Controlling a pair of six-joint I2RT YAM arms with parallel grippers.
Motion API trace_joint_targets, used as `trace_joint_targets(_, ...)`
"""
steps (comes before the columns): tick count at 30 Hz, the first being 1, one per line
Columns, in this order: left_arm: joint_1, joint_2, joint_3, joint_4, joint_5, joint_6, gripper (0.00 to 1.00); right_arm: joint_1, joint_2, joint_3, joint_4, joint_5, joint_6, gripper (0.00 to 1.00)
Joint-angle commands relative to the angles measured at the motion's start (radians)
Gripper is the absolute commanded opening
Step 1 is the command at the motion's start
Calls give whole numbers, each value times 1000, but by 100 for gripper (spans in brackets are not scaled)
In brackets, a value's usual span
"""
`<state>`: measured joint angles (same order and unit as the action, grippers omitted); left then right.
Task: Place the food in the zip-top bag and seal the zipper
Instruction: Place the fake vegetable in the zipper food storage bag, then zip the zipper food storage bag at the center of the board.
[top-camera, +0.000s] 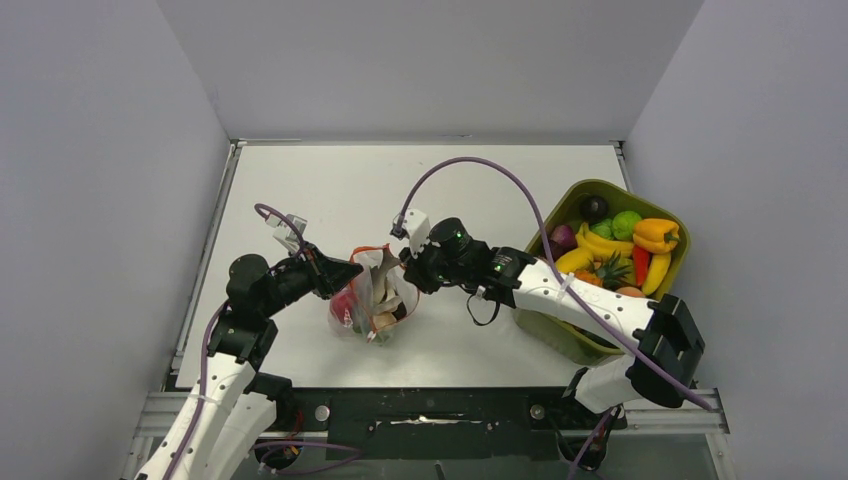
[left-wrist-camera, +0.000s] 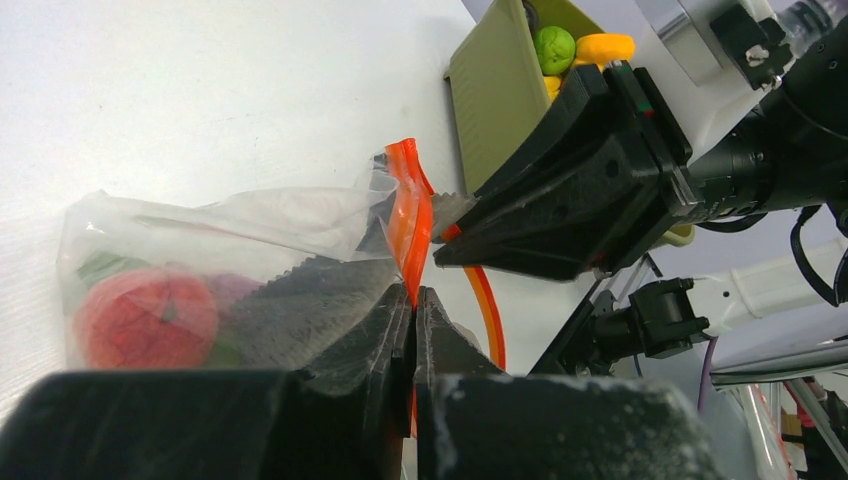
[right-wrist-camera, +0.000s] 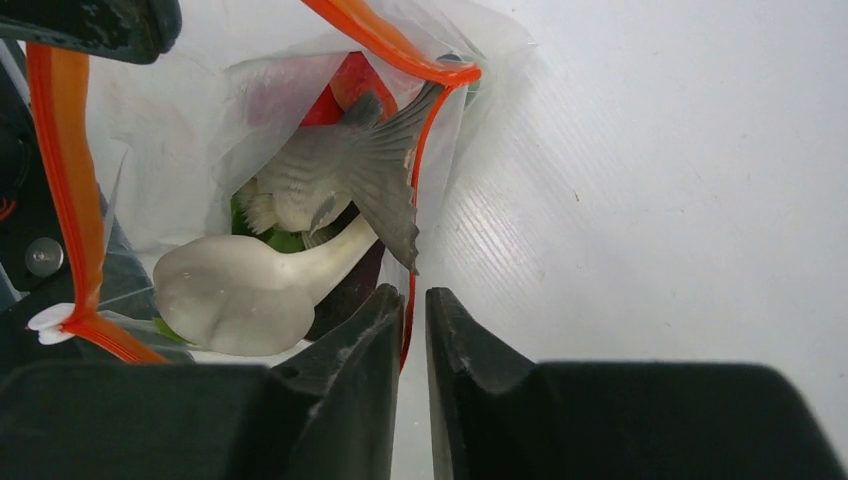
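Observation:
The clear zip-top bag (top-camera: 372, 300) stands on the table between my two grippers. It holds food: a red tomato-like piece (left-wrist-camera: 145, 320), a grey fish (right-wrist-camera: 340, 175) and a beige piece (right-wrist-camera: 240, 295). My left gripper (top-camera: 352, 272) is shut on the orange-red zipper (left-wrist-camera: 410, 215) at the bag's left end, with the strip pinched at the tips (left-wrist-camera: 414, 295). My right gripper (top-camera: 408, 268) is at the other end. Its jaws (right-wrist-camera: 408, 300) stand a narrow slit apart with the zipper strip (right-wrist-camera: 405, 320) between them. The bag's mouth still gapes.
An olive-green tub (top-camera: 590, 340) stands at the right, close behind my right arm, and holds more food (top-camera: 615, 245), including bananas, peppers and green balls. It also shows in the left wrist view (left-wrist-camera: 490, 90). Grey walls enclose the white table (top-camera: 330, 190).

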<state>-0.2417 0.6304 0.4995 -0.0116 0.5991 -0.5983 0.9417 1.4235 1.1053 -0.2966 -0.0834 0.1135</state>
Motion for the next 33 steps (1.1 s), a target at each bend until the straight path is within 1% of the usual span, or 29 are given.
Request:
trace_joint_targets(1, -4, -8, 7, 58, 1, -2, 0, -10, -18, 54, 28, 28, 35, 2)
trace_joint_targets(2, -3, -6, 7, 60, 0, -3, 0, -11, -23, 55, 27, 24, 42, 0)
trace_joint_targets(6, -3, 5, 8, 75, 4, -33, 0, -10, -52, 125, 10, -34, 108, 0)
trace_joint_targets(8, -3, 17, 12, 100, 37, -59, 0, -13, -85, 103, 76, -60, 138, 0)
trace_joint_targets(10, -3, 30, 13, 149, 69, -99, 0, -28, -100, 69, 142, -26, 165, 0)
trace_joint_targets(13, -3, 55, 49, 150, 79, -103, 0, -36, -95, 88, 115, 26, 193, 0)
trace_joint_targets(16, -4, 86, 99, 117, 81, -79, 0, -44, -135, 10, 236, 33, 236, 0)
trace_joint_targets(20, -4, 143, 125, 149, 115, -104, 0, -70, -135, -12, 231, 34, 330, 0)
trace_joint_targets(23, -5, 175, 129, 203, 142, -144, 0, -84, -150, -43, 236, 56, 396, 0)
trace_joint_targets(26, -11, 189, 101, 330, 173, -164, 0, -95, -171, -85, 251, 99, 470, 0)
trace_joint_targets(29, -33, 195, 84, 413, 153, -160, 0, -124, -192, -119, 256, 113, 554, 0)
trace_joint_targets(30, -45, 200, 86, 429, 141, -151, 6, -132, -201, -141, 267, 111, 584, 0)
trace_joint_targets(33, -100, 209, 95, 444, 86, -51, 14, -145, -227, -184, 309, 116, 659, 0)
